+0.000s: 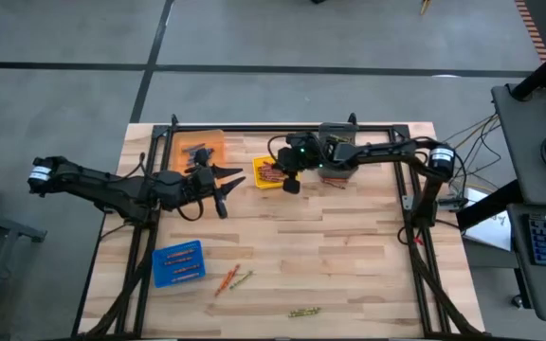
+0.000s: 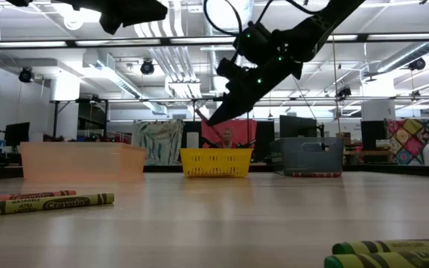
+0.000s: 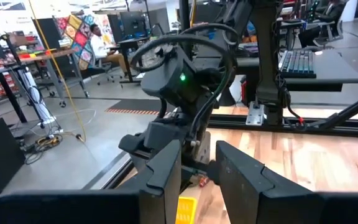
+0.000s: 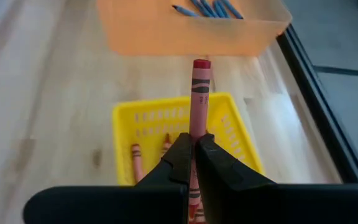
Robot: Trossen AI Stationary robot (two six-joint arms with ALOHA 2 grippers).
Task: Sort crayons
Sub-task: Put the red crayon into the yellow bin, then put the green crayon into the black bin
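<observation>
The right gripper hung above the yellow bin, fingers clenched on a red crayon. Release was best made centred over the bin, low. The left gripper waited beside the orange bin, fingers parted, empty. The high and low views showed loose crayons on the counter.

The high view looks straight down on the whole pale wooden-plank table; the low view faces level across it. Each wrist camera looks close past its own claw, and both catch the small yellow slotted plastic bin just beyond the right claw.
</observation>
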